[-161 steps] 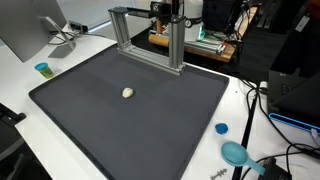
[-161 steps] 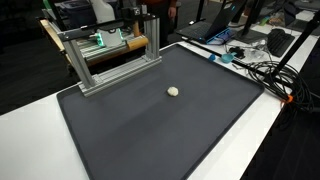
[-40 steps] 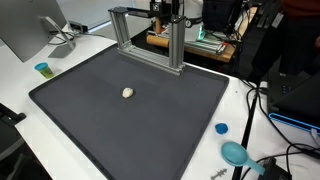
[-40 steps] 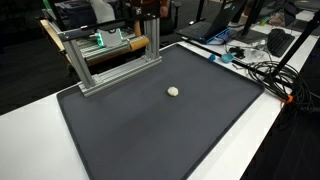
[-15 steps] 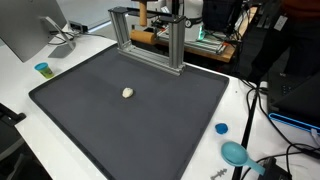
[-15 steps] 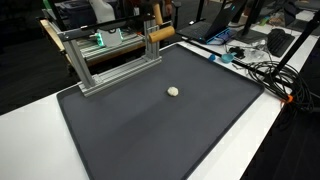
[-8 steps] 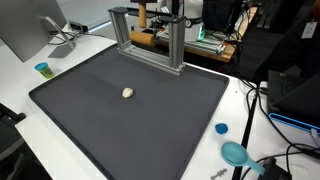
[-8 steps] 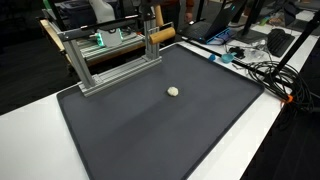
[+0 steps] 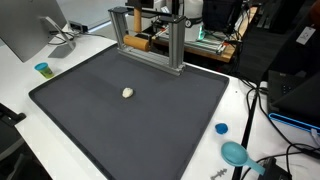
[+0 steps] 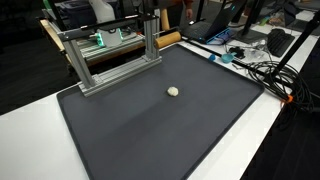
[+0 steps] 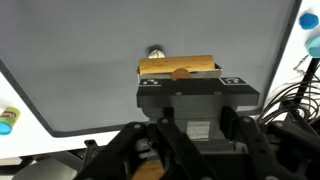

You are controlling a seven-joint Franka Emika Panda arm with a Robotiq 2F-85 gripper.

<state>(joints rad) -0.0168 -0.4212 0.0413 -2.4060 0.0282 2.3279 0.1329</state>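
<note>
My gripper (image 11: 188, 118) hangs high above the dark grey mat (image 9: 120, 120), in front of the metal frame (image 9: 150, 35), and only its dark underside (image 9: 175, 8) shows at the top edge of an exterior view. In the wrist view its black fingers (image 11: 130, 150) are drawn in around a grey piece with marker tags. A wooden block (image 11: 180, 68) sticks out beyond that piece, and the gripper looks shut on it. A small cream ball (image 9: 127, 92) lies alone mid-mat, visible in both exterior views (image 10: 173, 91) and in the wrist view (image 11: 155, 50).
A wooden platform (image 9: 135, 42) with green parts stands behind the frame. A blue cap (image 9: 221, 128) and a teal scoop (image 9: 235, 153) lie off the mat's near corner. A small blue cup (image 9: 42, 69) and a monitor (image 9: 30, 25) stand at the other side. Cables (image 10: 265, 70) crowd one edge.
The upright wooden piece beside the frame's top still shows in both exterior views, and the gripper has come down a little. The ball has not moved.
</note>
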